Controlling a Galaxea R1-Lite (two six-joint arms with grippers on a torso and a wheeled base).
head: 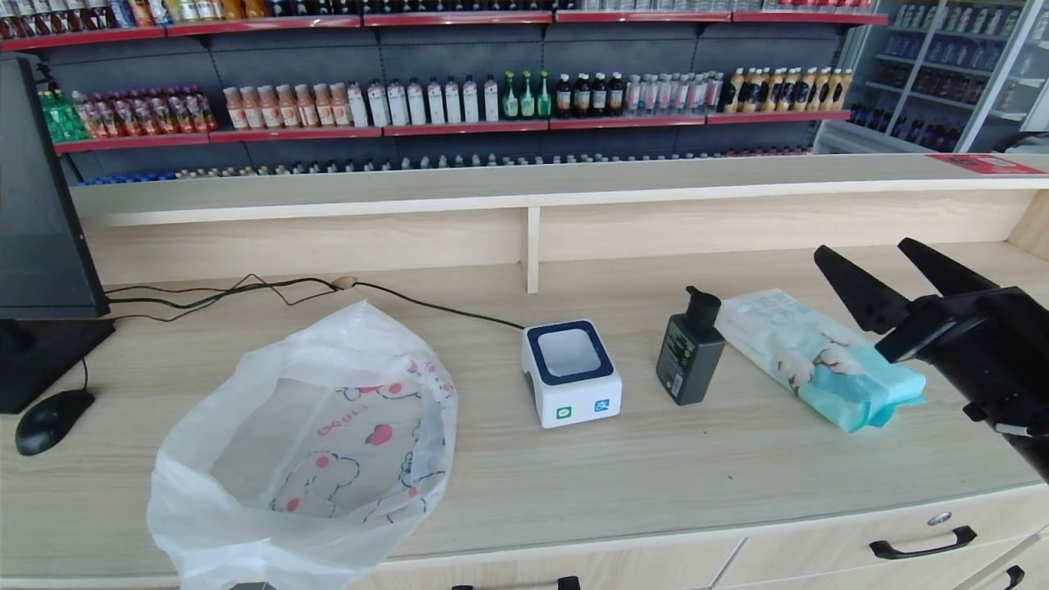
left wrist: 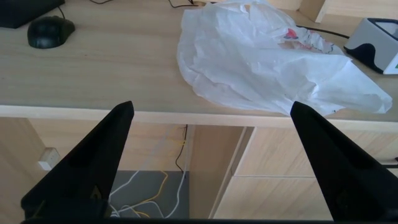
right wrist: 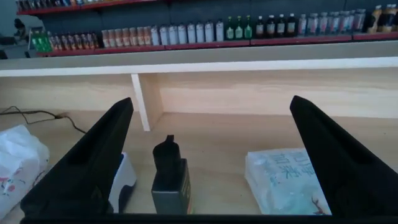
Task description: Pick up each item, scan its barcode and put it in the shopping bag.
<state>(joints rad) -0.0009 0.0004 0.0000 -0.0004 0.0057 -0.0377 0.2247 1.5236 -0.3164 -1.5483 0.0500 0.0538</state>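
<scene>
Closest up, saw R gripper (head: 862, 248) over counter's right end, just beside the wipes pack; fingers spread wide, nothing held. Same wide gap in right wrist view (right wrist: 211, 102), w/ bottle and pack beyond it. Found L gripper (left wrist: 211, 109) low in front of the counter edge, also wide open and empty, w/ the bag beyond it.

Noted by size:
- Pale wood counter (head: 574, 492), drawers under.
- Shelves (head: 459, 127) behind, rows of drinks; labels too far off to read.
- Dark monitor (head: 41, 205) at far left.
- White see-thru shopping bag (head: 311, 459) at front edge, left of scanner, mouth gaping; red hearts, cartoon print and red lettering on it.
- Teal/white wipes pack (head: 819, 360) lying flat, right of bottle; cotton-boll pic, text too small to read.
- White scanner (head: 571, 373) mid-counter, dark-blue frame round top window, green and blue square icons on front.
- Dark pump bottle (head: 688, 352) upright betw. scanner and pack; green mark plus tiny print on label, unreadable.
- Black mouse (head: 49, 419) near monitor.
</scene>
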